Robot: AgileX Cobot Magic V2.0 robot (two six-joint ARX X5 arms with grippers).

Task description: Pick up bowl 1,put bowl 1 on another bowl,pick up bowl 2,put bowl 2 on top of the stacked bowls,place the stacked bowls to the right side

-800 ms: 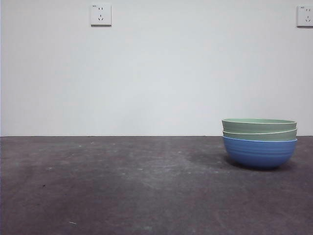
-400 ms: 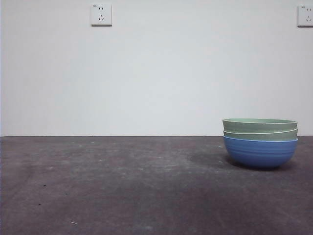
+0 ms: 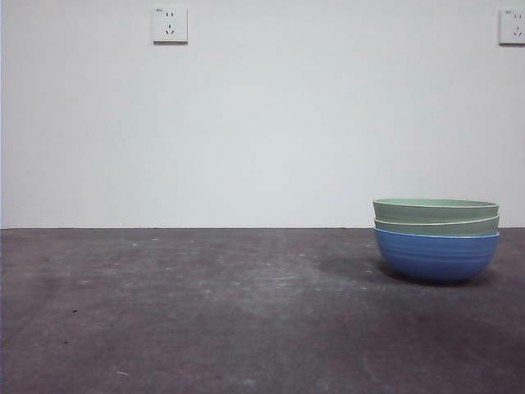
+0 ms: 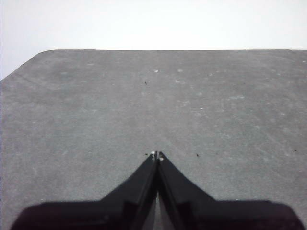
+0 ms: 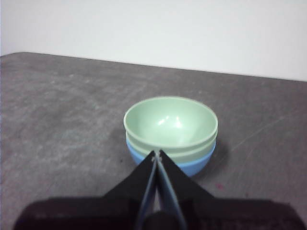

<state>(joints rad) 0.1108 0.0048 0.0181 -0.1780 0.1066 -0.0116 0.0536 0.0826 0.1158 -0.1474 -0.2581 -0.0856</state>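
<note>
The right end effector [image 5: 157, 154] hangs clenched and empty in front of the stacked bowls [image 3: 435, 239], which sit at the right of the tabletop [image 3: 205, 312]; the left end effector [image 4: 157, 155] is clenched over bare surface.

Stack [image 3: 435, 240] of three bowls, upright on the table's right side.

A blue bowl [image 3: 436, 256] with fine horizontal ridges on its rounded wall sits at the bottom, resting flat on the dark grey tabletop. Two pale green bowls with light rims are nested inside it, one within the other; the lower green bowl [image 3: 436, 226] shows only as a narrow band, and the top green bowl [image 5: 170, 120] lies level, its smooth glossy inside open. The three rims run parallel and the pile stands straight, not tilted.
</note>
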